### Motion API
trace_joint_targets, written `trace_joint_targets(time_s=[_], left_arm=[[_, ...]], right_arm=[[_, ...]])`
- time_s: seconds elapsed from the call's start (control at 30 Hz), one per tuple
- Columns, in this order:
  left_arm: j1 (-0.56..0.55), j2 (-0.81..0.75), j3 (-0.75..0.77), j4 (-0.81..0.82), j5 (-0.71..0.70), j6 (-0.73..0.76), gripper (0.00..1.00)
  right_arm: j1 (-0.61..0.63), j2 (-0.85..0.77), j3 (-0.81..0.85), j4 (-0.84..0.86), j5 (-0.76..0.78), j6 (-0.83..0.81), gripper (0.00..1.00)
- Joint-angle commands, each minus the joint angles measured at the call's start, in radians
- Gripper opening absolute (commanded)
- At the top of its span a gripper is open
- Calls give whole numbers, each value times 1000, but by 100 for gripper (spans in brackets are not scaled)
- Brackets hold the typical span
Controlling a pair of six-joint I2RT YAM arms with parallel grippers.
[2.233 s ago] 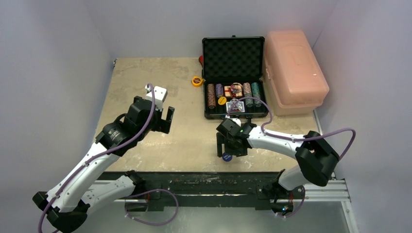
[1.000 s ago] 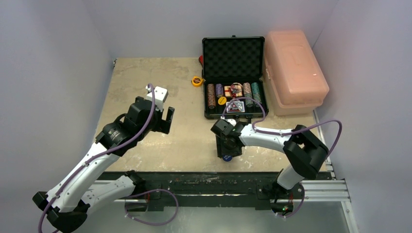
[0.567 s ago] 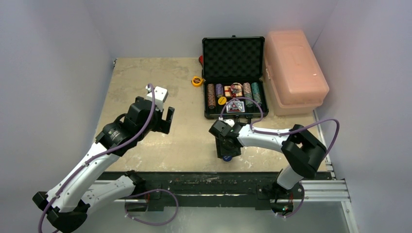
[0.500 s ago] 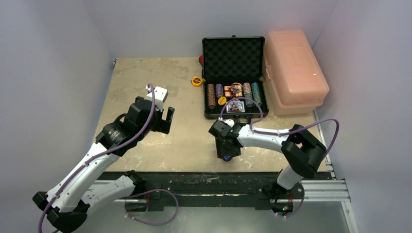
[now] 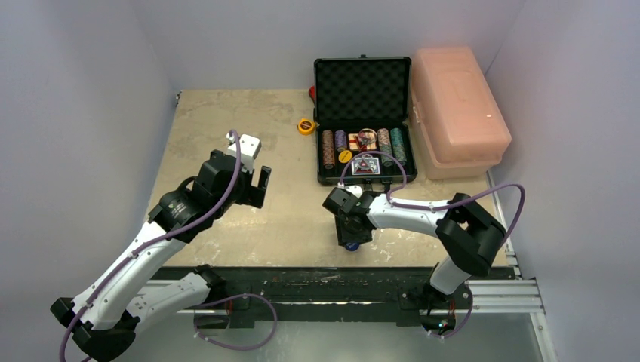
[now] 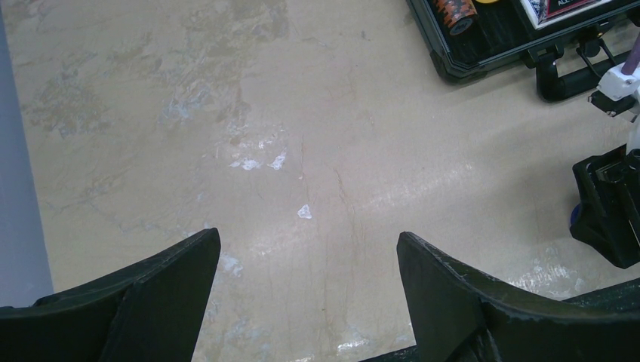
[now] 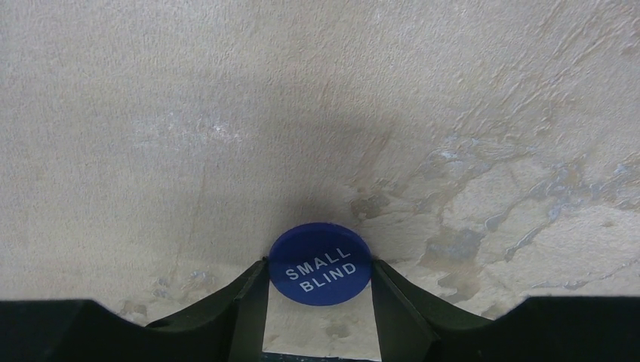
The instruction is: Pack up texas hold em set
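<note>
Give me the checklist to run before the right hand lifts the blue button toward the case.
1. The blue button sits between the fingers of the right hand: ok.
2. Fingers tight on it: ok.
3. Lid of the case is up: ok.
4. Free slot in the case for it: cannot tell.
5. The left hand is open and away from the route: ok.

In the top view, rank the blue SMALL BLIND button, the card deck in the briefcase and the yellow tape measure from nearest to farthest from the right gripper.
From the right gripper:
1. Blue SMALL BLIND button: between its jaws, near the table's front edge.
2. Card deck: front of the briefcase, farther back.
3. Yellow tape measure: left of the briefcase, farthest.
</note>
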Motion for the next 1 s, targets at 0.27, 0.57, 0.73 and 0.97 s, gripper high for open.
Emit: trace_joint_targets(time_s=[0.27,0.57,0.73,0.97], left_arm=[[7,-10,9,15,2,17,87],[8,-12,8,15,-1,17,87],[7,-12,8,15,-1,18,87],[7,-12,7,16,-3,18,87]], right_arm=[[25,17,8,8,31,1,41],[25,-40,53,-30,65,9,40],[26,-65,71,-49,83,21,40],[26,-88,98,-67,95,27,40]])
